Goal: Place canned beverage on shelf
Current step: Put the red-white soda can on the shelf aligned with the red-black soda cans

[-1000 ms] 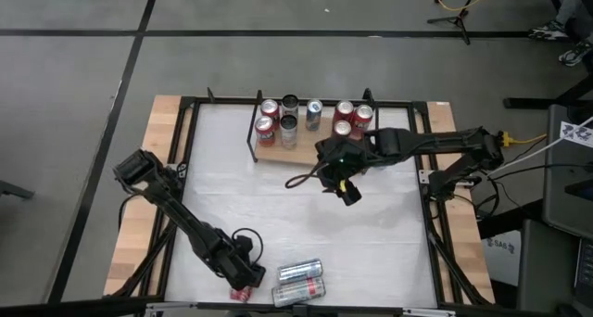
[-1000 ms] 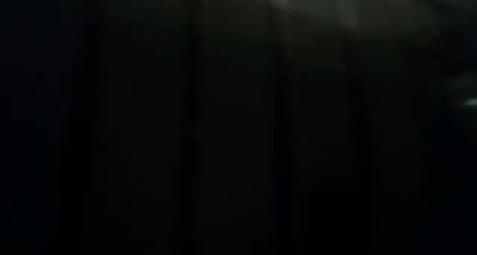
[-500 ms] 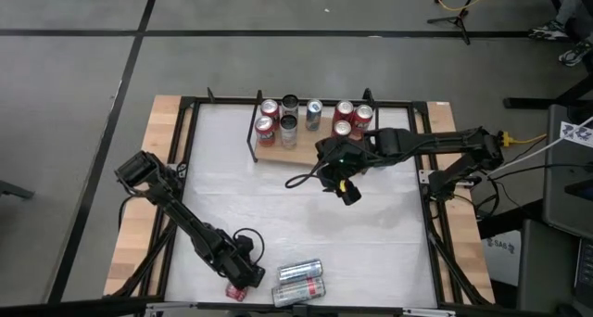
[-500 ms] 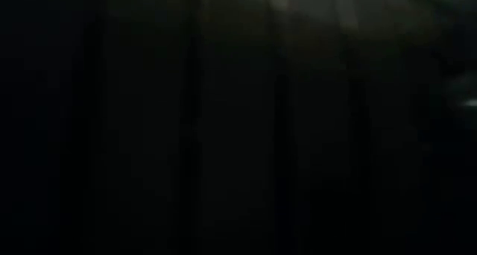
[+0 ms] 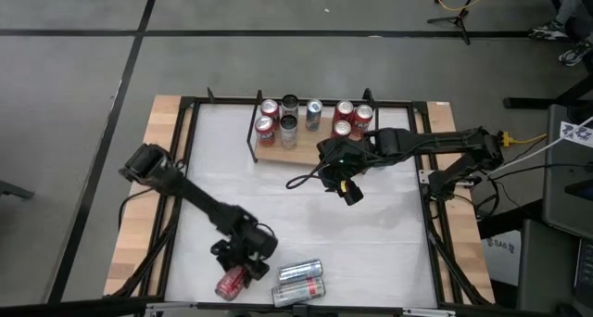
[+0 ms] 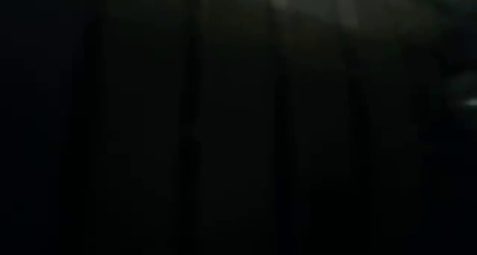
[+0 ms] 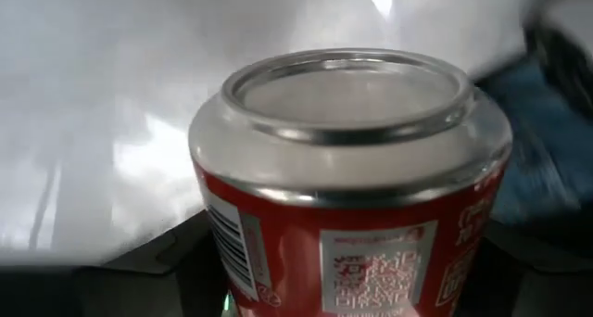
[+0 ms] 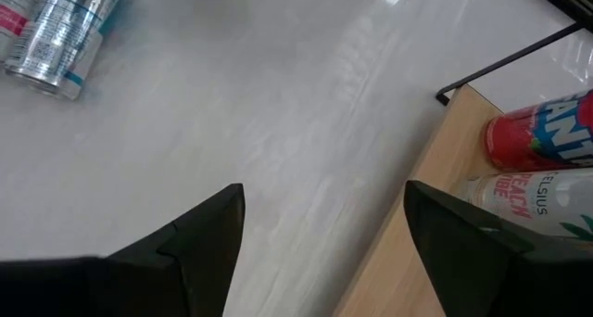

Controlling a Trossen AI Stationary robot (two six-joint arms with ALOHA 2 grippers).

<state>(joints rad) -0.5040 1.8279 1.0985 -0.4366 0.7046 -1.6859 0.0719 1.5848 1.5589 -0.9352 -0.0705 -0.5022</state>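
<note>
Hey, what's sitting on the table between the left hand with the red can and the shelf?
Nothing: in the high view, only bare white tabletop separates the left hand, holding the red can, from the shelf.

We see a red can (image 7: 347,196) of shiny metal, bare silver rim and base, glossy printed wrap with barcode. Table (image 5: 306,206) top white, smooth, glossy with light glare; its side strips pale matt wood. Shelf (image 8: 417,261) light-brown wood, smooth matt, with thin black metal rod brackets. Silver cans (image 5: 298,280) lying down look reflective metal. Right tool (image 8: 324,252) fingers dark matt plastic.
</note>
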